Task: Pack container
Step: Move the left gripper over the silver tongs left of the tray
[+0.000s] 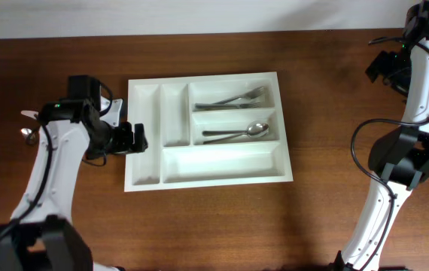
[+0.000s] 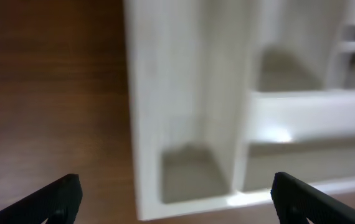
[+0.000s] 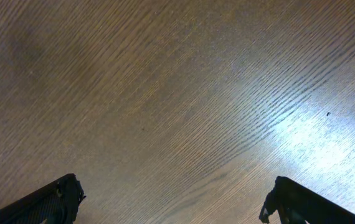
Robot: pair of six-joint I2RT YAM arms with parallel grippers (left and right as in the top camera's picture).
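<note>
The container (image 1: 222, 175), a large white cutlery tray, lies on the wooden table. Two forks lie in its far long compartment and two spoons (image 1: 238, 132) in the middle one. The near long compartment and the two narrow ones hold nothing. My left gripper (image 1: 134, 138) is open and empty at the tray's left edge. The left wrist view shows that edge and the narrow compartments (image 2: 187, 168) between the open fingers (image 2: 174, 199). My right gripper (image 1: 384, 68) is open and empty at the far right, over bare wood (image 3: 176, 202).
Metal cutlery (image 1: 28, 134) lies on the table at the far left, beside my left arm, partly hidden by it. The table's far edge meets a white wall.
</note>
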